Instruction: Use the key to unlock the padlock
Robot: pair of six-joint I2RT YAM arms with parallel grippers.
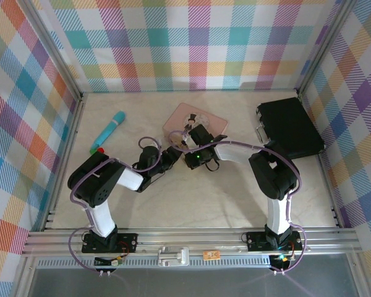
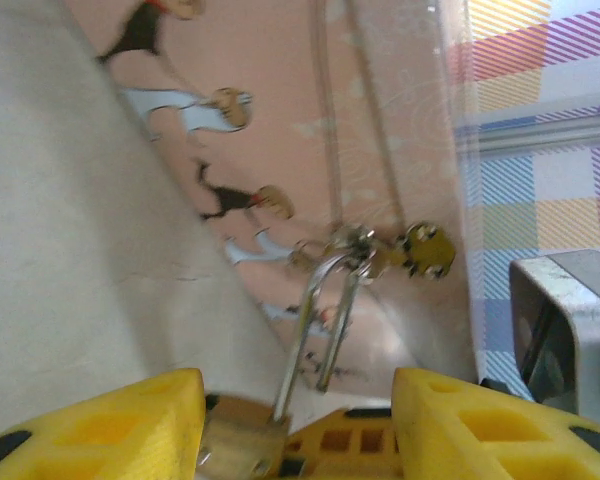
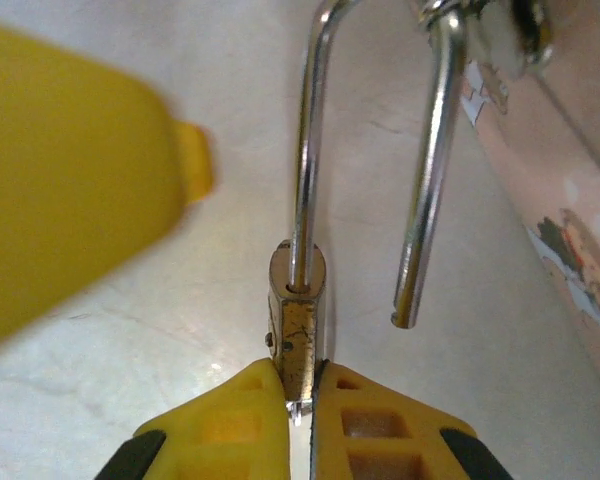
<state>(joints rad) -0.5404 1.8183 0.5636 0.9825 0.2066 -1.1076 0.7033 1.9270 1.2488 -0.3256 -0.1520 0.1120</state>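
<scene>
The right gripper [image 3: 298,378] is clenched on the padlock [image 3: 298,310], its two yellow fingers pressed flat against the thin brass body from either side. The shackle [image 3: 310,130] rises from the body with one leg seated and the other leg hanging free beside it, its end clear of the brass. The left gripper [image 2: 295,388] stands about half spread around the same padlock; the body sits against one finger [image 2: 130,420] and well clear of the other. The shackle's top is hooked through the metal clasp on the pink tin's side; whether the key is there I cannot tell. All this sits just beside the pink tin [image 1: 195,117], mid-table [image 1: 204,198] toward the far edge.
</scene>
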